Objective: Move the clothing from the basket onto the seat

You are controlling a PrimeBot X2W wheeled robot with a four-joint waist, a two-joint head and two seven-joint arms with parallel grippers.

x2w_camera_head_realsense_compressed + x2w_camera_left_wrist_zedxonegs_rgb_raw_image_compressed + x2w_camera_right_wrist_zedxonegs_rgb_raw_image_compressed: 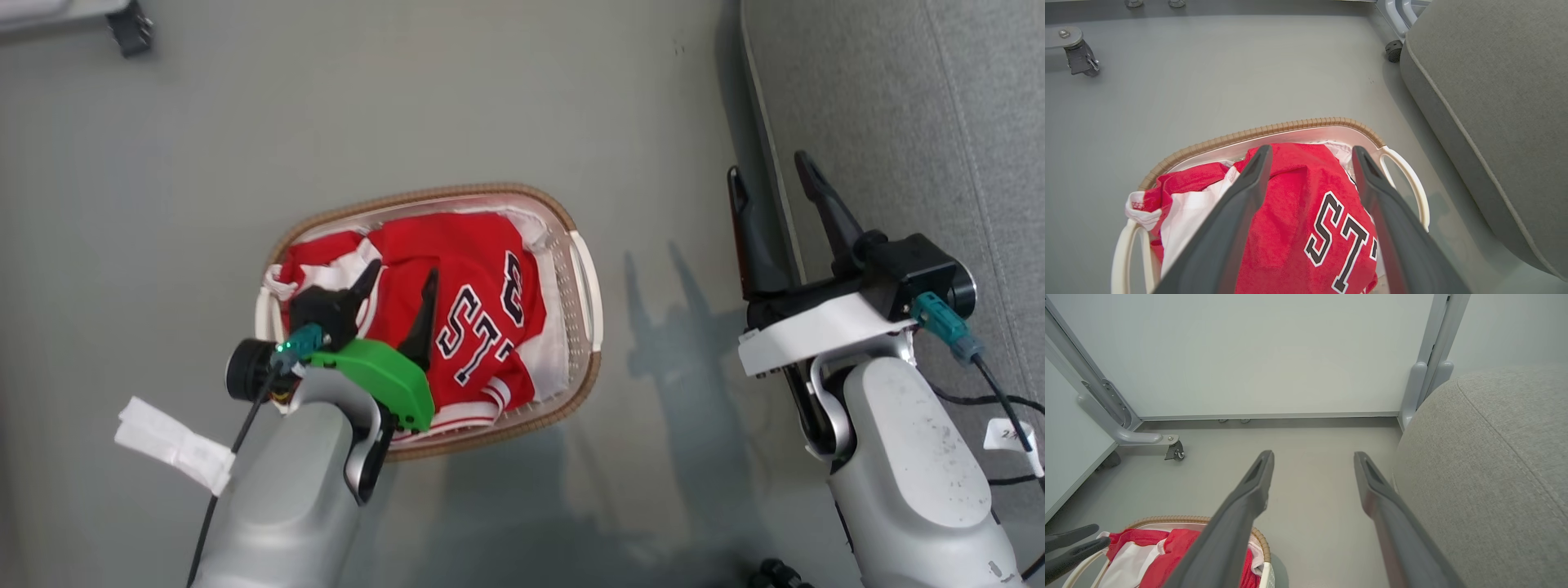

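Head view: your left gripper [405, 269] hangs spread and empty over the basket [457, 192], the clothing [482, 245] heaped inside. Your right gripper [769, 163], equally spread, hangs beside the basket, by the seat [898, 98]. You're at the reach, I judge: descend, pinch fabric.

Likely a test lab: caster-mounted partition panels [1269, 355], bare grey floor [408, 98]

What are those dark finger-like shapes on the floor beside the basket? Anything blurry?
Head view: soft shadows, probably of the right gripper, on the floor. Left wrist view: the left gripper looms large and soft near the lens; the clothing lettering is crisp.
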